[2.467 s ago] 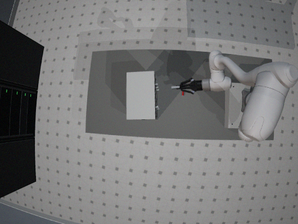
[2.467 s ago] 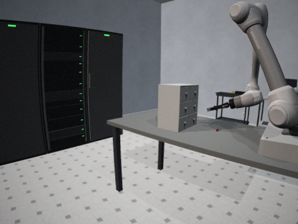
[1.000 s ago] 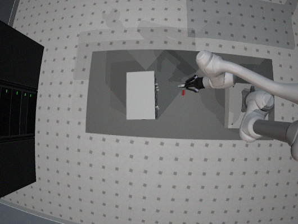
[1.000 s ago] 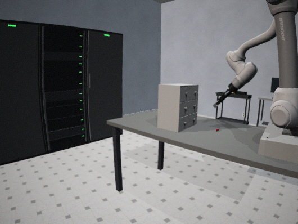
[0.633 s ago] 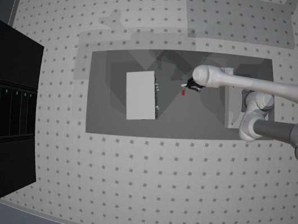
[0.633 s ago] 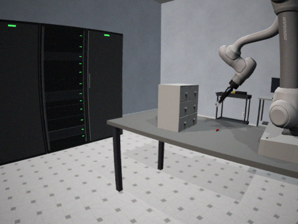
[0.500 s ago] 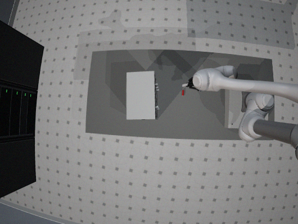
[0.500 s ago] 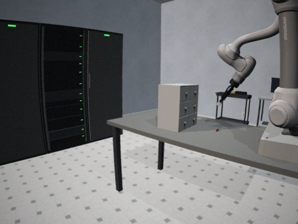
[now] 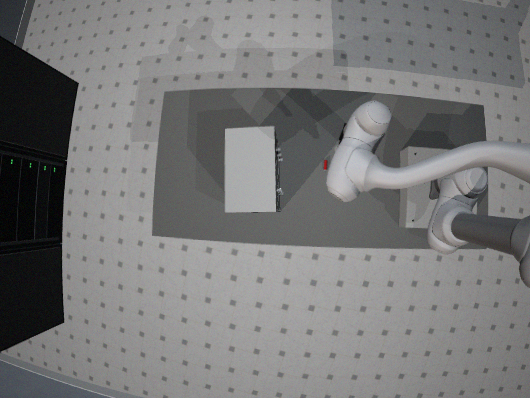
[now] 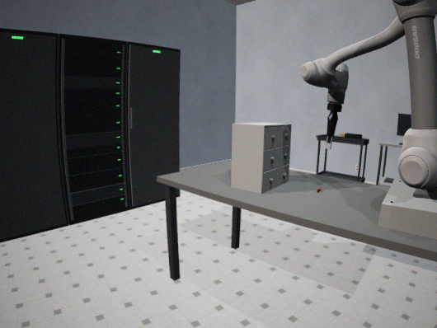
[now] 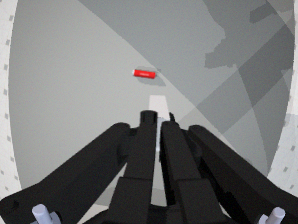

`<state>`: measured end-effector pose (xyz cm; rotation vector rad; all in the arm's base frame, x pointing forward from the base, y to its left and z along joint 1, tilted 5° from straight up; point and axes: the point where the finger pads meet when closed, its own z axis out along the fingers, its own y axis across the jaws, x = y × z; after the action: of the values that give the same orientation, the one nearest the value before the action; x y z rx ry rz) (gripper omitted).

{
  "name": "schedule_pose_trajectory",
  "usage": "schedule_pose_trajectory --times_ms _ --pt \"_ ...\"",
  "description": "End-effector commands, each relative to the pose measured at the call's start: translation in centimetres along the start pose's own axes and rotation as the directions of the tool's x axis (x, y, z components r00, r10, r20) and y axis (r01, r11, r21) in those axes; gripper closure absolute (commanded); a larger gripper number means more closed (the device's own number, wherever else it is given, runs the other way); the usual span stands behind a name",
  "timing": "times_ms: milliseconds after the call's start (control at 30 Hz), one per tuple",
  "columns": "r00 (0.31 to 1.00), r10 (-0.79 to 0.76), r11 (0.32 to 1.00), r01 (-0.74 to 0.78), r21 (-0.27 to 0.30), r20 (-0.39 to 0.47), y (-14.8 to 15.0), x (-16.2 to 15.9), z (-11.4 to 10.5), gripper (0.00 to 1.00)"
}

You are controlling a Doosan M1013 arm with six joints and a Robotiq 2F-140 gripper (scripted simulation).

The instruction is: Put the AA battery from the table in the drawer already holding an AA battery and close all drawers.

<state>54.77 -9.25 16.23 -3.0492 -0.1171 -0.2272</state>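
Observation:
The small red AA battery (image 9: 325,164) lies on the grey table between the chest and the arm; it also shows in the side view (image 10: 318,190) and in the wrist view (image 11: 144,74). The small beige chest (image 10: 260,156) has six grey drawers in two columns, all pushed in; from above I see its top (image 9: 250,169). My gripper (image 10: 329,143) points straight down, high above the table and roughly over the battery. In the wrist view its black fingers (image 11: 158,120) are shut with nothing between them. The inside of the drawers is hidden.
The arm's base plate (image 10: 406,214) sits on the table's right end. Black server racks (image 10: 82,128) stand left of the table. A small dark side table (image 10: 342,140) stands by the far wall.

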Motion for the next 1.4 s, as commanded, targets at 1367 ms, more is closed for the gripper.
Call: schedule_pose_trajectory --times_ms 1367 --pt "0.997 0.009 1.000 -0.008 -0.009 0.072 -16.5 1.6 0.7 1.00"
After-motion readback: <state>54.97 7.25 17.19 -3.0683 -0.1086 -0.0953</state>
